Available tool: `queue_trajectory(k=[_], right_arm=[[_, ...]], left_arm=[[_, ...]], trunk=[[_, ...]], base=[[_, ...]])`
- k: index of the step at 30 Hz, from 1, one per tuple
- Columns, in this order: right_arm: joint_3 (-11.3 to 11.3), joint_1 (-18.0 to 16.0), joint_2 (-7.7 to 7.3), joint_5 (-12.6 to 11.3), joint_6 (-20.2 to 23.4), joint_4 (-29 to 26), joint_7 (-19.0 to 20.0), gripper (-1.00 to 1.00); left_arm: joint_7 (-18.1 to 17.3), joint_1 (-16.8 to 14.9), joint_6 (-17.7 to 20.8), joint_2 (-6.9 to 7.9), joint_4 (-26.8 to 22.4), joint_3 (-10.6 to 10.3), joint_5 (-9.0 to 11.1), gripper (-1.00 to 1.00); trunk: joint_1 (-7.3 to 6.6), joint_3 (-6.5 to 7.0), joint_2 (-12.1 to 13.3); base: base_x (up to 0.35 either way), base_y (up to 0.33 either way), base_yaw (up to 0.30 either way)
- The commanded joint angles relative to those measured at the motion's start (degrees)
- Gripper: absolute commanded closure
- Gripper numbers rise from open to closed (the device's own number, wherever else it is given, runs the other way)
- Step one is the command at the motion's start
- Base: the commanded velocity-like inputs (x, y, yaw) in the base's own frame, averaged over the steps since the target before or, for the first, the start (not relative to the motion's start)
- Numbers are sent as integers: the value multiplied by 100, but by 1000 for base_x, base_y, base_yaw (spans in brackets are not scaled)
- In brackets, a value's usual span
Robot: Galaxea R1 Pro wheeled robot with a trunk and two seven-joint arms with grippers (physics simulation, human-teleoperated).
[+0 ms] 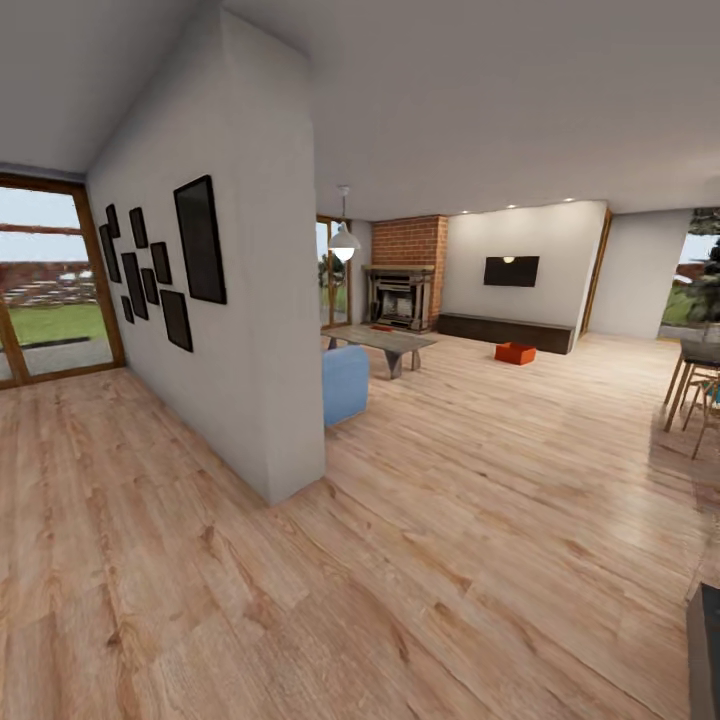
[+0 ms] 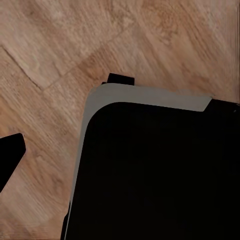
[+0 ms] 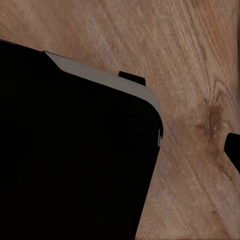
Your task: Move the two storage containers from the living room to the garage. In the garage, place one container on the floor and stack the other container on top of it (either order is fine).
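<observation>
One orange-red storage container [image 1: 515,352] sits on the wood-plank floor of the living room, far ahead and in front of the dark bench [image 1: 505,331] under the black TV [image 1: 511,271]. A small red shape [image 1: 382,327] lies by the fireplace, too far off to identify. My left gripper [image 2: 120,165] hangs above the robot's black base with one fingertip [image 2: 11,152] at the frame's edge, holding nothing. The right gripper [image 3: 120,160] is likewise spread, one fingertip [image 3: 233,147] showing over bare planks.
A white partition wall [image 1: 250,330] with black picture frames juts out at the left. Behind it are a blue sofa [image 1: 345,383] and a coffee table [image 1: 385,345]. Chairs and a table [image 1: 698,385] stand at the right, and wide wood floor [image 1: 480,500] lies between.
</observation>
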Motion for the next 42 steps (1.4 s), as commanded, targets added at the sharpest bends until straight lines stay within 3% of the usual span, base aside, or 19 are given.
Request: queue_trajectory(k=[1,25,42], right_arm=[[48,-7,2,-48,-28,16,-7,-100],[40,-7,6,-56,-22,24,-7,-100],[41,-7,18,-57,2,25,-7,-100]], left_arm=[[3,-2,-16,0,2,5,26,-100],[-6,-2,2,-9,2,-42,1,-100],[-7,-2,9,-15,2,-60,-43,-100]], trunk=[[3,-7,-3],[3,-7,-3],[3,-7,-3]], base=[[319,0,-245],[319,0,-28],[319,0,-232]])
